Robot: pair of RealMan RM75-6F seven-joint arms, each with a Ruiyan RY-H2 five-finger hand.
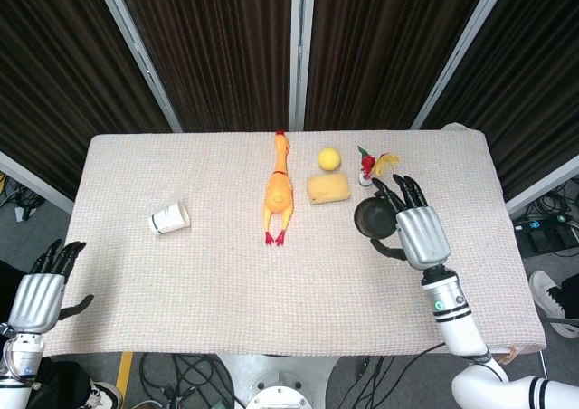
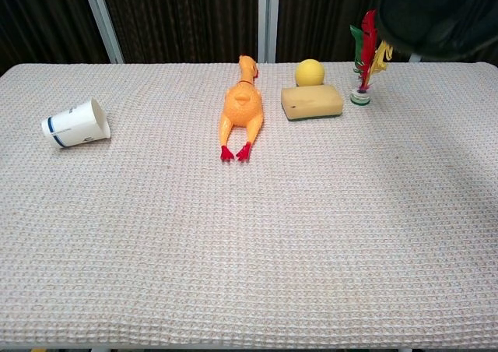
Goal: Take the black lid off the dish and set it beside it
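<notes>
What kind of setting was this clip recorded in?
Likely a robot test lab, not a home: a table with a beige waffle-weave cloth, dark curtain panels on metal poles behind it, loose cables on the floor, and unrelated props such as an orange rubber chicken.
</notes>
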